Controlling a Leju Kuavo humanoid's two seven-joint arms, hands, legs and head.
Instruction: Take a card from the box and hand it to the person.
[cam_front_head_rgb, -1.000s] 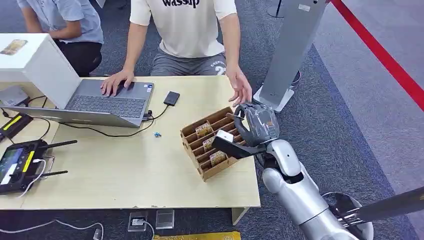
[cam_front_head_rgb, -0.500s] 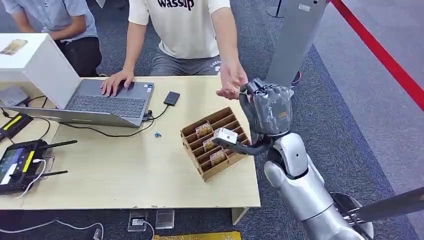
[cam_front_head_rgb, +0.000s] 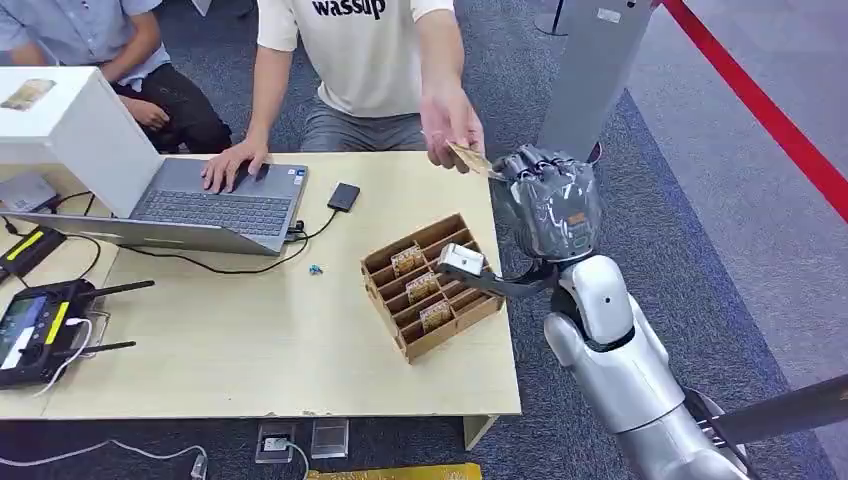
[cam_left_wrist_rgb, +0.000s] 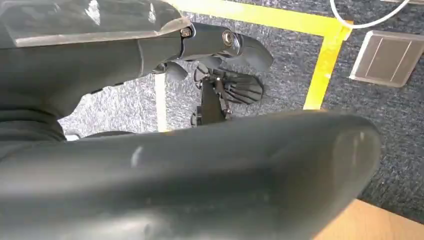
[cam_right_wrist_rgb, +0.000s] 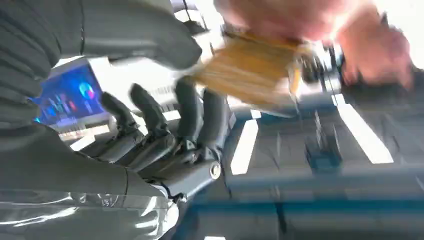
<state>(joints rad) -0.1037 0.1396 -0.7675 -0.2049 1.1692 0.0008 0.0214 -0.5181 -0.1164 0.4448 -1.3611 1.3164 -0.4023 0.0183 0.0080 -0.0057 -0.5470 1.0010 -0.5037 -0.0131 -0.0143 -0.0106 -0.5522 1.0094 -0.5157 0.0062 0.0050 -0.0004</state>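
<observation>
My right hand (cam_front_head_rgb: 546, 203) is raised beyond the table's far right corner, past the wooden card box (cam_front_head_rgb: 455, 325). It is open at one end of a tan card (cam_front_head_rgb: 472, 159). In the right wrist view the card (cam_right_wrist_rgb: 252, 67) is blurred. A person's hand (cam_front_head_rgb: 446, 124) in a white T-shirt sleeve holds the card's other end. More cards (cam_front_head_rgb: 422, 287) stand in the box's slots. My left hand (cam_left_wrist_rgb: 200, 170) hangs low over the floor; how its fingers lie is unclear.
An open laptop (cam_front_head_rgb: 215, 205) with the person's other hand on it, a black device (cam_front_head_rgb: 343, 196), a white box (cam_front_head_rgb: 60, 120) and a controller (cam_front_head_rgb: 35, 320) occupy the table's left. A grey stand (cam_front_head_rgb: 590, 90) rises behind my right hand. A second person sits far left.
My right hand has risen from the box's right side toward the person and let go of the card. The person's hand lifted off the table and took hold of the card's far end.
</observation>
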